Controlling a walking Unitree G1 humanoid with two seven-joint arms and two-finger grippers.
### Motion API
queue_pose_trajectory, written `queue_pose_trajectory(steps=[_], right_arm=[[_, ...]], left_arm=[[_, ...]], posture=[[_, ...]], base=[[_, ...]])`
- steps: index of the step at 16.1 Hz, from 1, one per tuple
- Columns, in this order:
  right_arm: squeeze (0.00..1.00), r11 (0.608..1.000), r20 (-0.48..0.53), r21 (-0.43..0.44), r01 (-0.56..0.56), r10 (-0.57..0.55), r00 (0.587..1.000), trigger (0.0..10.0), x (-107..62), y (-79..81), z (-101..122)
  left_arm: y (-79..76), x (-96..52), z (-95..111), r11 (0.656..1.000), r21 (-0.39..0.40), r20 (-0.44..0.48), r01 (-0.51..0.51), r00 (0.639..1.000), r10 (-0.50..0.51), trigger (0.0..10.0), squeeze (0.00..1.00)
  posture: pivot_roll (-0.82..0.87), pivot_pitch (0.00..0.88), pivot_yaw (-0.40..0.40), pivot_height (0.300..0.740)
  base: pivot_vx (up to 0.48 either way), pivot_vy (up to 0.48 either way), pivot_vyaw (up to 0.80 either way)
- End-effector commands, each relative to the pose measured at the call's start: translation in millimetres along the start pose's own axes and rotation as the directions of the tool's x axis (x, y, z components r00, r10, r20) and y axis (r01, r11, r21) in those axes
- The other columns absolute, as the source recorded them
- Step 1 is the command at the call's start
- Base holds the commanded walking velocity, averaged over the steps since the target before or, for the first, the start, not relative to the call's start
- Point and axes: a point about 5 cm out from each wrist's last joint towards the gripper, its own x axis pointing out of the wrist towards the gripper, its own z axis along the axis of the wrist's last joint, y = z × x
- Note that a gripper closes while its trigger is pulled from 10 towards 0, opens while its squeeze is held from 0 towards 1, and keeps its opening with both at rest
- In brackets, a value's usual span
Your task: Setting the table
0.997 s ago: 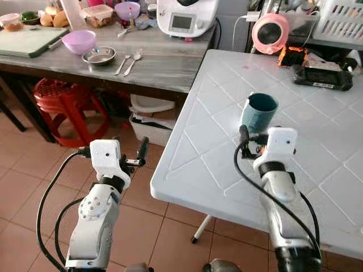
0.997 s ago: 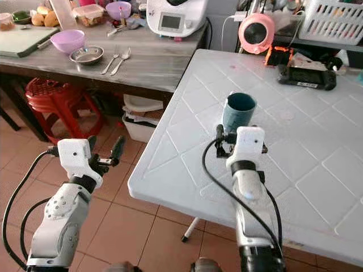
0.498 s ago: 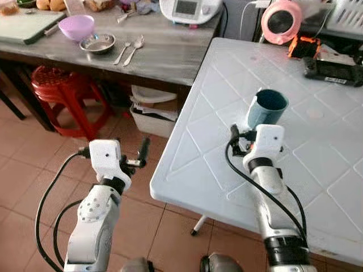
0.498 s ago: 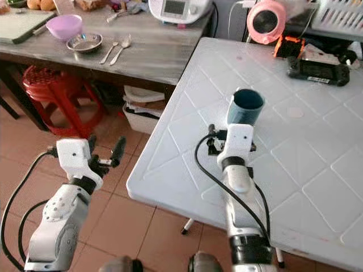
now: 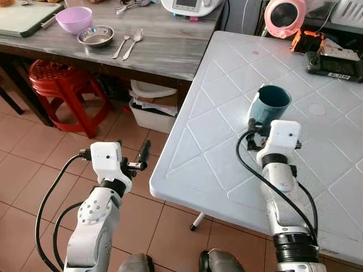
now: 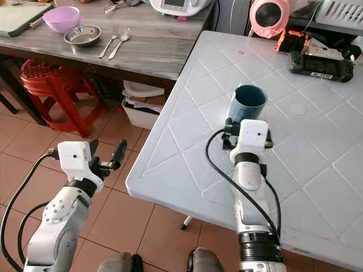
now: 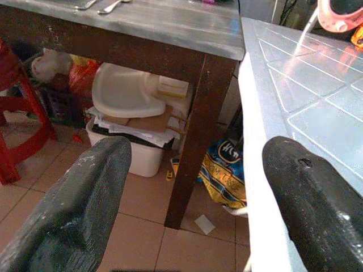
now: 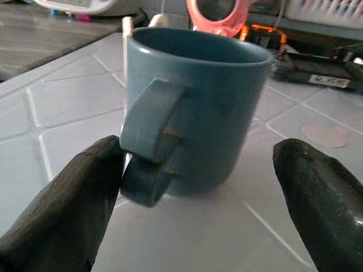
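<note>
Black fingers (image 8: 62, 209) of the right gripper (image 8: 193, 198) stand spread wide on either side of a blue mug (image 8: 195, 107); one pad lies against the mug's handle, the other is well clear of its far wall, so nothing is clasped. The mug stands upright on the white plastic table (image 5: 221, 113), its handle turned toward the wrist camera, with the right arm stretched over the table just in front of it.

Farther back on that table lie a black handheld console (image 5: 334, 63), a small orange object (image 5: 305, 41) and a pink round appliance (image 5: 282, 16); all are well apart from the mug.

The left gripper (image 7: 193, 187) hovers over the tiled floor (image 5: 34, 164), off the table's left edge, its two dark fingers parted wide and empty. Between them its wrist view shows the leg of a grey wooden table (image 5: 159, 45) and, underneath, a white bin (image 7: 122, 93) stacked with cardboard, plus a blue and yellow bag (image 7: 221, 170) on the floor.

On the wooden table sit a purple bowl (image 5: 75, 18), a steel bowl (image 5: 95, 35) just beside it, and a fork and spoon (image 5: 129, 44) lying side by side. A white kitchen machine (image 5: 191, 5) stands at the back. A red stool (image 5: 57, 85) sits beneath that table.
</note>
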Motion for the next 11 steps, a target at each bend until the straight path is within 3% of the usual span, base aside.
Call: queue_pose_trajectory(steps=[1,2,4,5,7,9,11], right_arm=[[0.0,1.0,0.015,0.011,0.005,-0.006,1.0,1.7,4.3,-1.6,3],[0.0,1.0,0.024,0.012,0.002,-0.002,1.0,0.0,7.7,-0.8,4],[0.0,1.0,0.036,0.011,-0.003,0.002,0.999,0.0,12.8,1.1,8],[0.0,1.0,0.046,0.012,-0.005,0.005,0.999,2.5,18.3,2.2,11],[0.0,1.0,0.05,0.013,-0.004,0.003,0.999,2.2,22.2,1.9,12],[0.0,1.0,0.054,0.015,0.003,-0.004,0.999,0.6,25.1,1.6,12],[0.0,1.0,0.055,0.016,0.005,-0.006,0.998,1.2,25.6,2.5,12]], left_arm=[[0.7,-0.3,2,1.0,0.002,0.002,-0.001,1.0,0.001,10.0,0.0],[0.2,0.3,2,1.0,0.003,0.005,0.003,1.0,-0.003,10.0,0.0],[0.1,1.1,3,1.0,0.005,0.007,0.004,1.0,-0.004,10.0,0.0],[0.6,1.7,3,1.0,0.006,0.008,0.003,1.0,-0.003,10.0,0.0],[1.0,2.2,4,1.0,0.009,0.009,0.002,1.0,-0.002,10.0,0.0],[1.2,3.0,5,1.0,0.012,0.011,0.002,1.0,-0.002,10.0,0.0],[1.3,3.8,5,1.0,0.014,0.012,0.003,1.0,-0.003,10.0,0.0]], posture=[[0.01,0.107,0.024,0.74],[0.01,0.106,0.026,0.74],[0.01,0.103,0.025,0.74],[0.02,0.102,0.024,0.74],[0.02,0.102,0.023,0.74],[0.02,0.103,0.024,0.74],[0.02,0.102,0.025,0.74]], base=[[0.0,0.0,0.0],[0.0,0.0,0.0],[0.0,0.0,0.0],[0.0,0.0,0.0],[0.0,0.0,0.0],[0.0,0.0,0.0],[0.0,0.0,0.0]])
